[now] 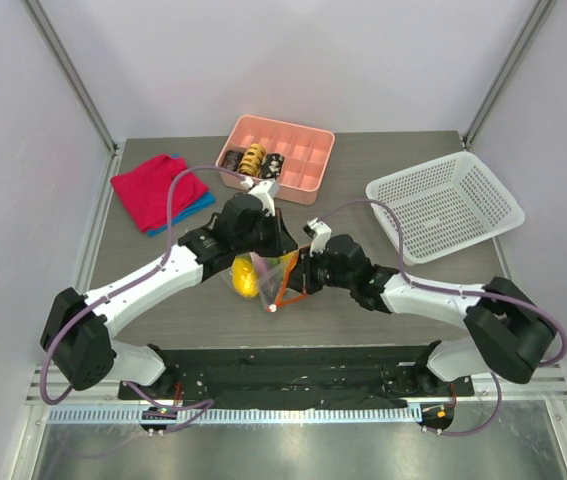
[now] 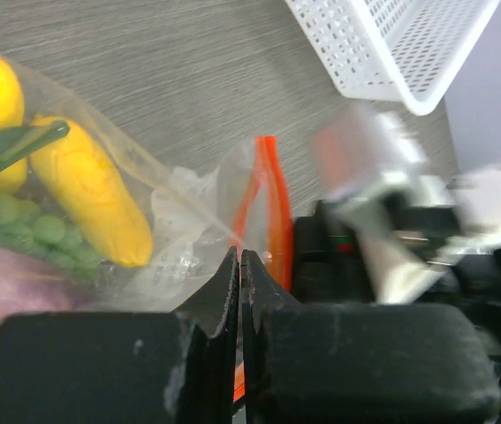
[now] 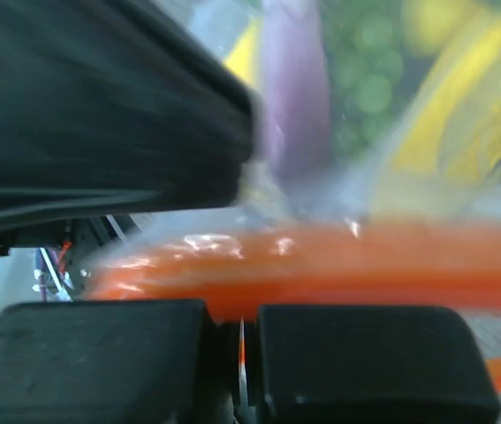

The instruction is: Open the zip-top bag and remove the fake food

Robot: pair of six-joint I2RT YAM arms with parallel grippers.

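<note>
The clear zip-top bag (image 1: 275, 272) is held up between both grippers at the table's middle. My left gripper (image 1: 266, 252) is shut on the bag's clear plastic lip (image 2: 239, 258), beside the orange-red zipper strip (image 2: 273, 208). My right gripper (image 1: 301, 272) is shut on the zipper strip (image 3: 338, 265), seen blurred just past its jaws (image 3: 241, 322). The fake food is inside the bag: a yellow piece (image 1: 245, 277), a long yellow piece (image 2: 91, 199), green grapes (image 2: 29, 225) and a purple eggplant (image 3: 294, 97).
A pink compartment tray (image 1: 308, 160) with rolled black and yellow patterned pieces stands at the back. A red folded cloth (image 1: 158, 190) lies at the back left. A white mesh basket (image 1: 443, 205) stands at the right and also shows in the left wrist view (image 2: 391, 44).
</note>
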